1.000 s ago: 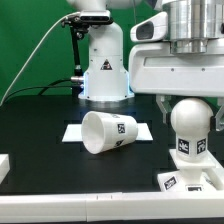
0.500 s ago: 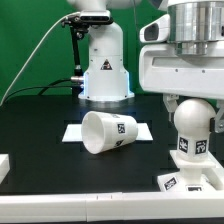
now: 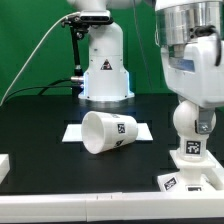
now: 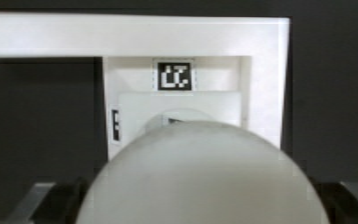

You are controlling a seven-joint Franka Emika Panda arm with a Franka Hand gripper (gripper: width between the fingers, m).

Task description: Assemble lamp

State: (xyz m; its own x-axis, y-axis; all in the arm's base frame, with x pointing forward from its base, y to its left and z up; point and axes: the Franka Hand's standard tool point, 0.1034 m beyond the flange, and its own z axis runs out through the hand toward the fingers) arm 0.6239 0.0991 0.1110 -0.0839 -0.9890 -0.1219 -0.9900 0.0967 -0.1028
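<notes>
My gripper (image 3: 192, 112) is shut on the round ball of the white bulb (image 3: 190, 122) and holds it upright, neck down. The neck's tag (image 3: 190, 150) sits just above the blocky white base (image 3: 190, 181) at the front on the exterior view's right. I cannot tell whether the neck touches the base. In the wrist view the bulb (image 4: 194, 175) fills the foreground between dark fingers (image 4: 48, 200). Beyond it is the base (image 4: 176, 77) with its tag. The tapered shade (image 3: 108, 132) lies on its side at mid-table, untouched.
The shade rests partly on the marker board (image 3: 74, 132). A second white robot pedestal (image 3: 105, 70) with a cable stands at the back. A white block (image 3: 3, 166) sits at the exterior view's left edge. A green backdrop stands behind the black table.
The hand has turned about its upright axis with the bulb in its grip. The bulb stays over the base, slightly farther to the exterior view's right. The shade has not moved.
</notes>
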